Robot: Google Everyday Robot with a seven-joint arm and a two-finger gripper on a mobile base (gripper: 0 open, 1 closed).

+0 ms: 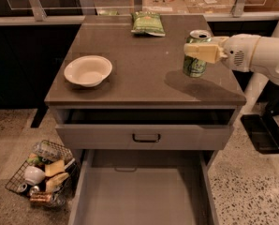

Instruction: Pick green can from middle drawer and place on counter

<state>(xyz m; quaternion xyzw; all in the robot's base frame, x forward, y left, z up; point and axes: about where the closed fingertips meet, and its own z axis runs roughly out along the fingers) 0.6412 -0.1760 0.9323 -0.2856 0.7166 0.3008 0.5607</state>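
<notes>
While the gripper (201, 52) at frame right is pinching the green can (194, 67) over the counter (144, 74), early release is risking a topple.

End effector (201, 52) over counter (144, 76) apparently clasps, half-hiding, green can (194, 68).

Soft overhead light gives the counter (144, 74) a faint sheen. At its right side the gripper (199, 52), clasping the green can (193, 68), casts a dark shadow on it. Below the counter, the middle drawer (135, 196) lies dimmer, slightly blurred.
</notes>
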